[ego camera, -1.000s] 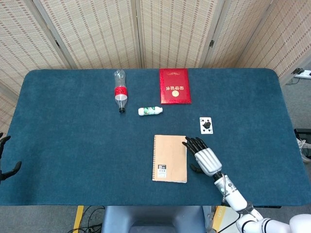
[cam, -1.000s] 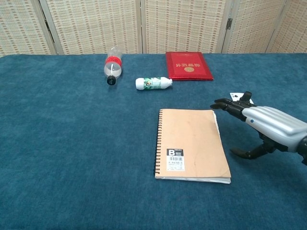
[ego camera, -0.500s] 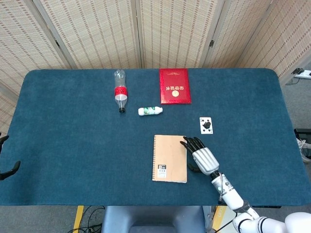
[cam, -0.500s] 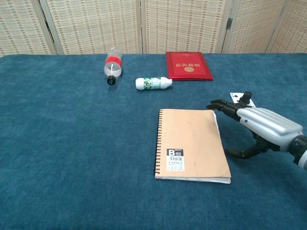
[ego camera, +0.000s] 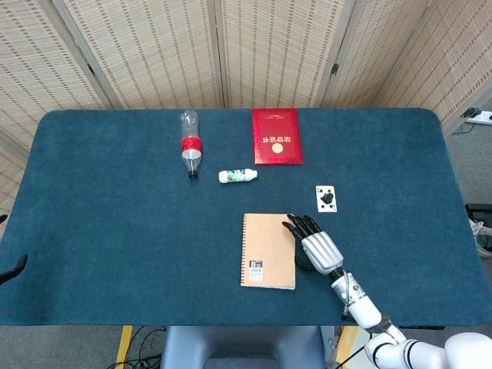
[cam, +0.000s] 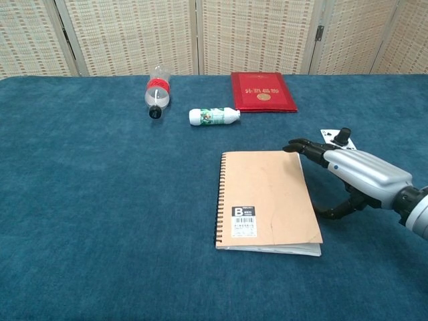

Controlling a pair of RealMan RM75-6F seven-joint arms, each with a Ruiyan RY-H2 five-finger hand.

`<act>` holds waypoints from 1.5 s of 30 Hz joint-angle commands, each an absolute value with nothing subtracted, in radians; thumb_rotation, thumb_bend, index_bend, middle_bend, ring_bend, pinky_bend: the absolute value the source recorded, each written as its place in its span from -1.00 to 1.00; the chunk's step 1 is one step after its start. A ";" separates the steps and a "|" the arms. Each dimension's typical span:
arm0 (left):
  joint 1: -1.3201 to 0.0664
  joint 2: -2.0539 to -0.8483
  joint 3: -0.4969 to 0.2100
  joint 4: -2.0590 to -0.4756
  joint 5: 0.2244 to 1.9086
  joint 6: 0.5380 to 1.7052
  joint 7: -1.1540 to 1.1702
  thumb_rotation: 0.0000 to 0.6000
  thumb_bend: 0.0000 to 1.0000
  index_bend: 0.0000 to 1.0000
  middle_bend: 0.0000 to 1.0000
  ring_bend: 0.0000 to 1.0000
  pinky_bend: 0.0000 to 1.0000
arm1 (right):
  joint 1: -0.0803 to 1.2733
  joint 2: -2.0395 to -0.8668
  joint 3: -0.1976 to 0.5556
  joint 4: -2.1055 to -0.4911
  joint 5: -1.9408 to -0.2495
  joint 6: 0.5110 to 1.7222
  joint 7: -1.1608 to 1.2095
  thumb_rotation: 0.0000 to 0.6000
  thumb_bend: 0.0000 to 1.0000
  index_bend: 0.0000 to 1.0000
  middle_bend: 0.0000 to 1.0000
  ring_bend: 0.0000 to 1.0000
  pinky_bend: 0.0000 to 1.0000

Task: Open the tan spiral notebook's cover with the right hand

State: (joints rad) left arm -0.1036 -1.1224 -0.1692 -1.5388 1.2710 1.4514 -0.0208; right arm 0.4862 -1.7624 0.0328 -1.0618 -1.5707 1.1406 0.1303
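Only left hand (ego camera: pixel 9 269) tip shows, rest cropped.

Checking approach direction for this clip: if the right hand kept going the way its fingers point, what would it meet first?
The right hand points left toward the tan spiral notebook; it would likely meet the cover's right edge near the far corner first, though height is unclear.

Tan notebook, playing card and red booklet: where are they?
tan notebook (cam: pixel 266 194), chest view, middle of cover
playing card (ego camera: pixel 326 197), head view, card face
red booklet (ego camera: pixel 277 136), head view, cover centre
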 commanded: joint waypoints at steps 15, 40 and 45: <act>-0.072 -1.108 -0.206 -1.568 1.209 1.499 -0.024 1.00 -0.41 -0.68 -0.79 -0.82 -0.70 | 0.528 -1.820 0.044 -0.986 -1.580 1.142 0.202 1.00 -0.24 -1.00 -1.00 -1.00 -1.00; 0.016 -1.068 -0.313 -1.540 1.103 1.562 -0.253 1.00 -0.41 -0.66 -0.79 -0.82 -0.70 | 0.814 -2.004 0.182 -0.823 -1.626 1.154 0.326 1.00 -0.26 -1.00 -1.00 -1.00 -1.00; 0.025 -1.061 -0.318 -1.537 1.105 1.552 -0.291 1.00 -0.41 -0.65 -0.79 -0.82 -0.70 | 0.881 -2.022 0.213 -0.849 -1.594 1.078 0.294 1.00 -0.27 -1.00 -1.00 -1.00 -1.00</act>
